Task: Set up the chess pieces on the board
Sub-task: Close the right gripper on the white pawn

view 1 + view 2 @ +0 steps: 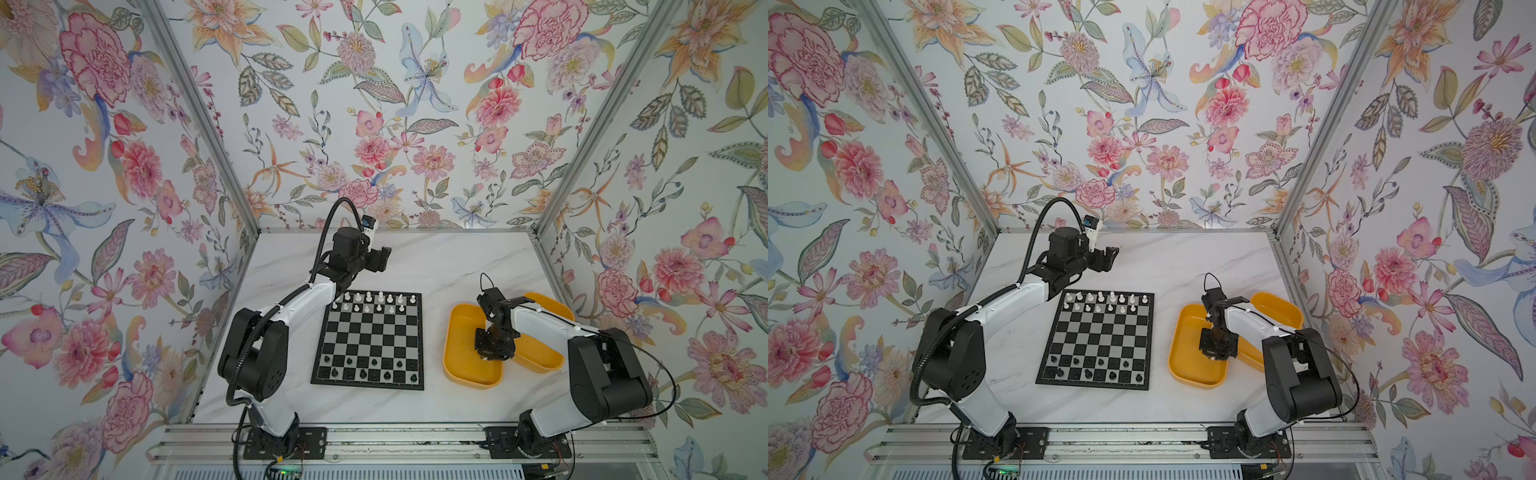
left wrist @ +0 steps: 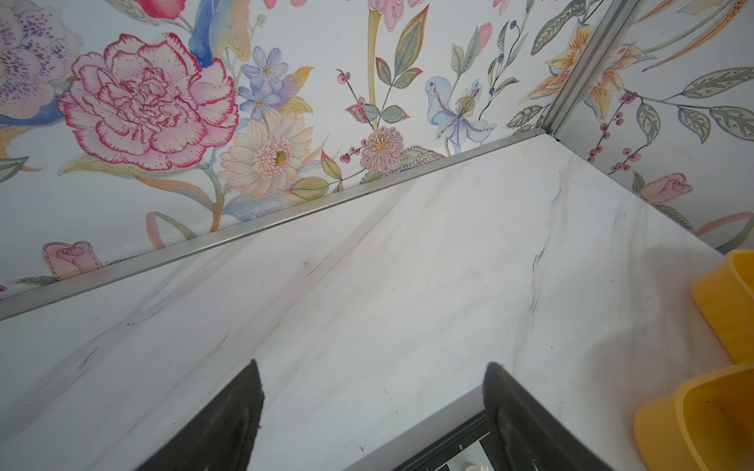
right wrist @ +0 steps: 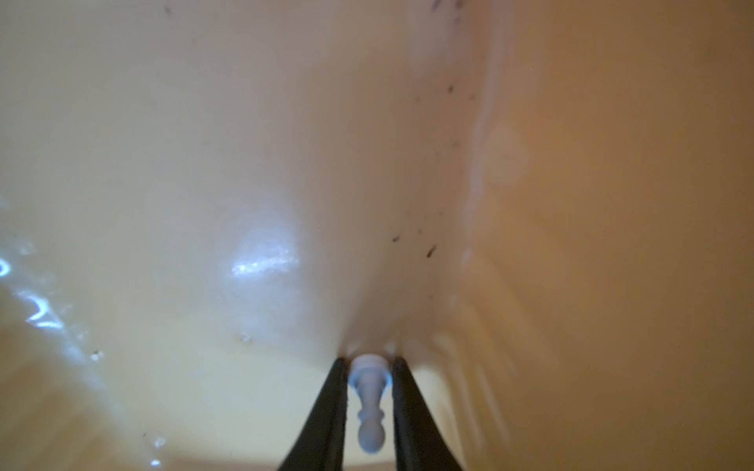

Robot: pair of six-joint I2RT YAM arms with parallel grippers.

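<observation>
The board (image 1: 370,340) (image 1: 1098,340) lies flat mid-table. White chess pieces (image 1: 380,297) fill its two far rows with gaps, and black chess pieces (image 1: 363,372) stand in the two near rows. My right gripper (image 1: 486,355) (image 1: 1210,355) reaches down into the nearer yellow tub (image 1: 457,353). In the right wrist view its jaws (image 3: 369,359) press on the base of a white pawn (image 3: 369,403), which lies against the tub floor (image 3: 204,163). My left gripper (image 1: 384,259) (image 1: 1112,257) (image 2: 373,363) hangs open and empty above the table beyond the middle of the board's far edge.
A second yellow tub (image 1: 548,361) (image 1: 1283,311) sits behind and to the right of the first, partly under my right arm. Both tubs show in the left wrist view (image 2: 726,310) (image 2: 701,416). Flowered walls close the table on three sides.
</observation>
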